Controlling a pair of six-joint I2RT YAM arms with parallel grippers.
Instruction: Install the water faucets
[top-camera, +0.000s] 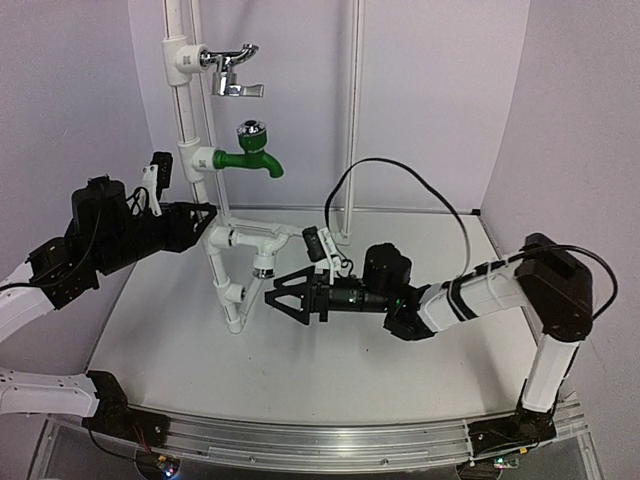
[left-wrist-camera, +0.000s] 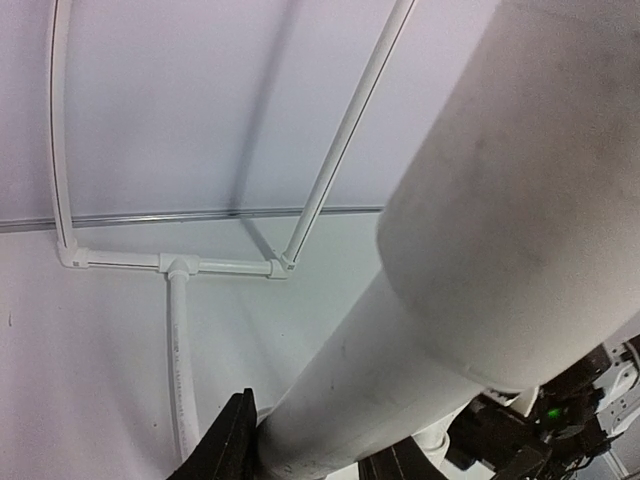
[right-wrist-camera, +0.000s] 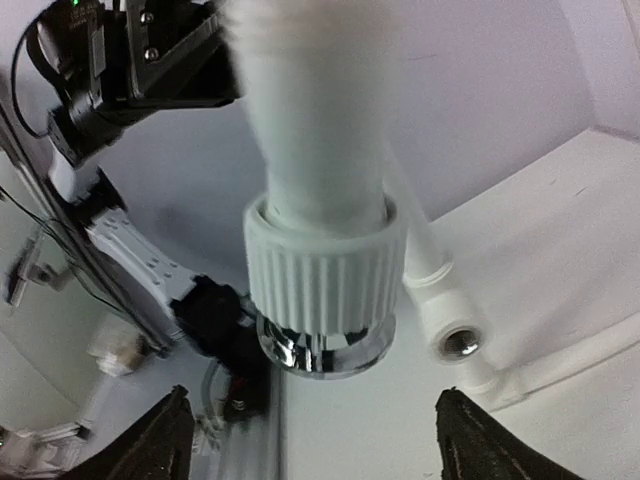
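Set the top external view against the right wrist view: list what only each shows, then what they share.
Top external only: the chrome lever tap and green tap up the pipe frame, and the left gripper clamped on that frame. Right wrist only: the ribbing on the white faucet and the inside of an open socket beside it. Both: that faucet mounted on its pipe, with the right gripper open, facing it and not touching.
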